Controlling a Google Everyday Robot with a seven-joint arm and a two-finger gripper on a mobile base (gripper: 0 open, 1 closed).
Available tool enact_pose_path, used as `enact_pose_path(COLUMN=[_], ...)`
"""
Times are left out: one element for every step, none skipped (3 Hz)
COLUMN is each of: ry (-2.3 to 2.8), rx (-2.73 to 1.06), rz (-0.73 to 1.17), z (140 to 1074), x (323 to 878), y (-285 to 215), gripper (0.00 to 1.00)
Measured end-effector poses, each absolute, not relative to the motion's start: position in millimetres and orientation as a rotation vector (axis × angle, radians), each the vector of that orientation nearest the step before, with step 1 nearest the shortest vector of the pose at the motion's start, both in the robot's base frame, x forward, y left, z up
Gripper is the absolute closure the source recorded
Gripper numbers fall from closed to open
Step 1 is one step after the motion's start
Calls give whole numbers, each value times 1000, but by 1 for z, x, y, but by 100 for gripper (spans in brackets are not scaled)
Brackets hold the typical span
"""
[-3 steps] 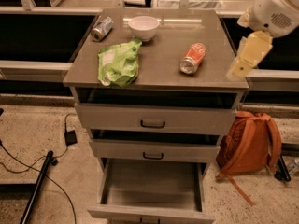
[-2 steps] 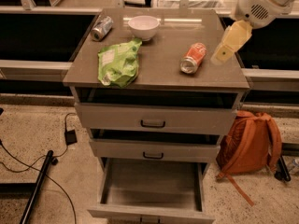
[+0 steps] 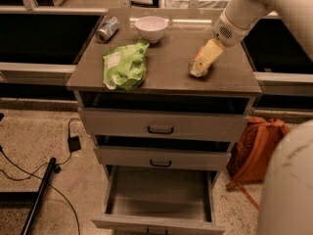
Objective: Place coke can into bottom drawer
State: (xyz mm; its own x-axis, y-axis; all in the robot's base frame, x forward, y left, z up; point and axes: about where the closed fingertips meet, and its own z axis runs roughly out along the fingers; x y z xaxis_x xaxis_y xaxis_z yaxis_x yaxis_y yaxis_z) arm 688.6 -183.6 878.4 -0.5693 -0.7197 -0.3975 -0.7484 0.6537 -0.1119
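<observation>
Since a moment ago my hand (image 3: 205,60) has swung in from the right edge of the bench (image 3: 168,70) and come down onto the coke can (image 3: 194,71). It now lies right over the can, and I cannot tell whether it is open or closed.

At the back left corner of the bench a silver-grey can (image 3: 106,29) lies on its side, close to the edge. In front of it a crumpled green bag (image 3: 124,65) reaches almost to the front edge. A white bowl (image 3: 150,27) stands at the back, near the middle. Bare bench stretches between the bag and the coke can.

The coke can lies on its side on the right half of the bench. Its silver end points toward the front left, and what shows of its body is red-orange, with my hand covering most of it. It sits a little back from the front edge and well in from the right edge. My arm (image 3: 254,4) slants down to it from the upper right.

Below, on the floor to the left, are a cable with a small black box (image 3: 74,143) and a dark pole (image 3: 39,195). Under the bench, the two shallow drawers (image 3: 161,126) stand slightly out. The bottom drawer (image 3: 159,187) is pulled well forward, its grey inside open from above. An orange backpack (image 3: 257,148) leans just to the right of the cabinet, near the drawers' right side.
</observation>
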Motion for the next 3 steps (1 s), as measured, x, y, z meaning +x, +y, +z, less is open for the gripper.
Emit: enact_pose_path(ry=[2591,2619,2618], rx=[-1063,-1047,-1046], rz=[93,126,131], z=[829,815,819], x=[713,723,724], y=[-172,-158,-157], gripper=[2,25,48])
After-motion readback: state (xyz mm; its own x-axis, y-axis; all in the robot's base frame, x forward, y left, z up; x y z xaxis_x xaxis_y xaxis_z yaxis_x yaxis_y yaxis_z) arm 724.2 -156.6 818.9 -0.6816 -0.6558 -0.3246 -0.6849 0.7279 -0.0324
